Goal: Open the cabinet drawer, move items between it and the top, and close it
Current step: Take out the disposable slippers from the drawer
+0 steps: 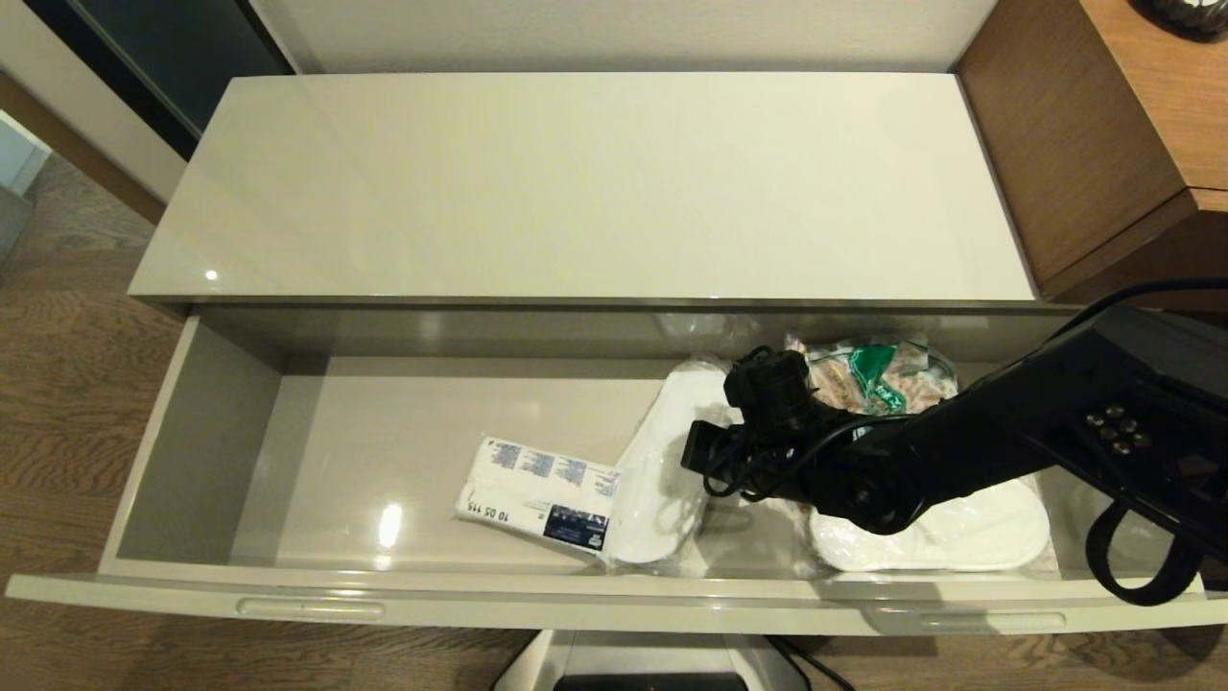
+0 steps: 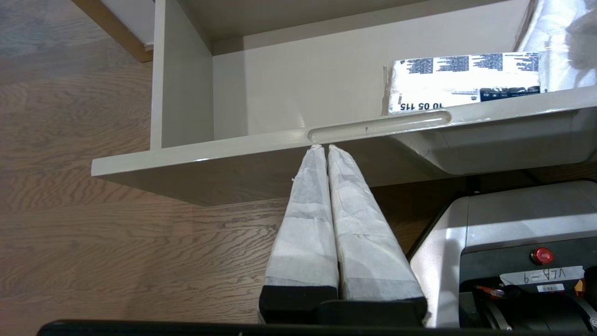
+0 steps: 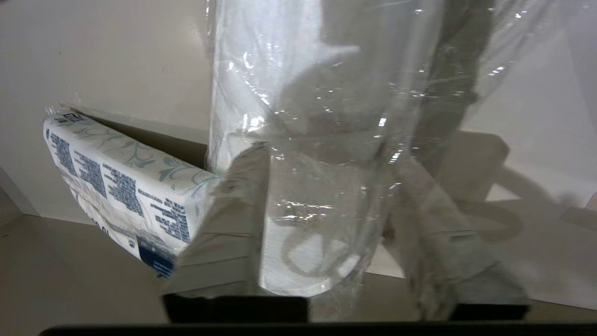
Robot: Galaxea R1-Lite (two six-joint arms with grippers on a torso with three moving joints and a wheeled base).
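The cabinet drawer stands pulled fully out below the bare top. Inside lie the tissue packet and, touching its right end, a white slipper in clear wrap. My right gripper reaches into the drawer over that slipper. In the right wrist view it is open, its fingers either side of the wrapped slipper, with the tissue packet beside it. My left gripper is shut and empty, its tips just under the drawer's left slot handle; the head view does not show it.
A second wrapped slipper lies at the drawer's right end under my right arm. A clear bag with green and beige contents sits at the back right. Taller brown wood-grain furniture adjoins the cabinet's right side. The robot base stands below the drawer front.
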